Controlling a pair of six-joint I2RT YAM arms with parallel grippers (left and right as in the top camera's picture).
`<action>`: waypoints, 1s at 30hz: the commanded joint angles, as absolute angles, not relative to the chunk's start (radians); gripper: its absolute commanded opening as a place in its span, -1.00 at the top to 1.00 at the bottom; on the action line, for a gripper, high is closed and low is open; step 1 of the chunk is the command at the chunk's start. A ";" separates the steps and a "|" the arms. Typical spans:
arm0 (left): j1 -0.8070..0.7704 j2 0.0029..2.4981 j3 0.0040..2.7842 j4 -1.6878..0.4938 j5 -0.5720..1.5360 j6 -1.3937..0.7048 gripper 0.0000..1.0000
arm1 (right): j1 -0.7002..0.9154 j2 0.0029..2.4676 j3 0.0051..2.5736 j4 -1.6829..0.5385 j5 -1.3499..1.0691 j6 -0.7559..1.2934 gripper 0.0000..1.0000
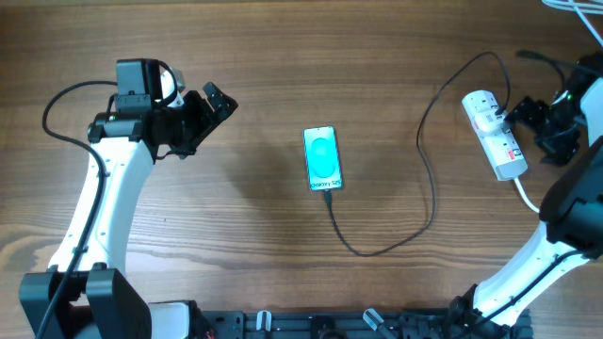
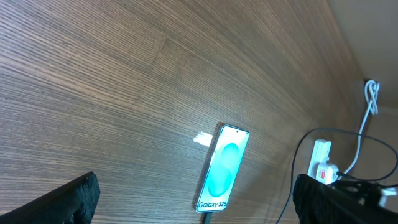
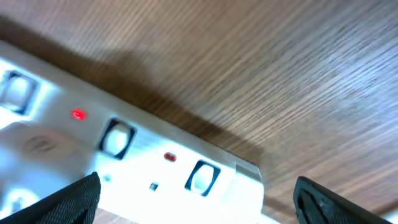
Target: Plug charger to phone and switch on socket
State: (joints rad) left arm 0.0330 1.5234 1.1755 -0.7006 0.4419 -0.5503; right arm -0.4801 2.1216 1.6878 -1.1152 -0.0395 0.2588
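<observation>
The phone [image 1: 323,158] is seen lying flat at the centre of the wooden desk [image 1: 283,56], screen up and lit turquoise, with its long side running up and down the overhead frame. The charger [image 1: 429,179] is laid out as a thin black cable: its tip meets the lower short edge of the phone, and from there the cable is curved down and to the right, then carried up in a wide loop toward the socket [image 1: 494,135] at the upper right. Whether the tip is fully seated cannot be told.

The socket is placed slightly tilted near the right edge, with a thick white cord [image 1: 523,193] leaving its lower end. In the right wrist view the socket [image 3: 124,162] fills the lower left, and two small red marks are shown on its white face, the left one brighter.

The right gripper [image 1: 520,117] is held just beside the socket's upper part, released, its fingers [image 3: 74,199] spread wide with nothing between them. Contact with the socket cannot be judged.

The left gripper [image 1: 209,118] is held at the upper left, well apart from the phone, likewise released and empty. In its wrist view the phone [image 2: 222,169] is framed between the spread fingers [image 2: 78,196].
</observation>
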 commanded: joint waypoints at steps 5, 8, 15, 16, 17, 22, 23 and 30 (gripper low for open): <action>0.037 1.520 1.176 -0.700 0.436 -0.527 -1.00 | -0.474 2.113 1.740 -1.144 -0.023 0.105 -0.99; 0.037 1.521 1.176 -0.700 0.436 -0.527 -1.00 | -0.474 2.113 1.740 -1.129 -0.023 0.106 -0.99; 0.037 1.520 1.176 -0.700 0.436 -0.527 -1.00 | -0.474 2.113 1.740 -0.843 -0.023 0.106 -1.00; 0.037 1.521 1.176 -0.700 0.436 -0.527 -1.00 | -0.474 2.113 1.740 -0.798 -0.023 0.107 -1.00; 0.037 1.520 1.176 -0.700 0.436 -0.527 -1.00 | -0.474 2.113 1.740 -0.748 -0.023 0.107 -0.99; 0.037 1.521 1.176 -0.700 0.436 -0.527 -1.00 | -0.474 2.113 1.740 -0.607 -0.023 0.107 -1.00; 0.037 1.520 1.176 -0.700 0.436 -0.527 -1.00 | -0.474 2.113 1.740 -0.603 -0.023 0.107 -0.99; 0.037 1.521 1.176 -0.700 0.436 -0.527 -1.00 | -0.474 2.113 1.740 -0.603 -0.023 0.106 -0.99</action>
State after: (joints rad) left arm 0.0330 1.5234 1.1755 -0.7006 0.4419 -0.5503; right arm -0.4801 2.1216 1.7287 -0.6048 -0.0395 0.1249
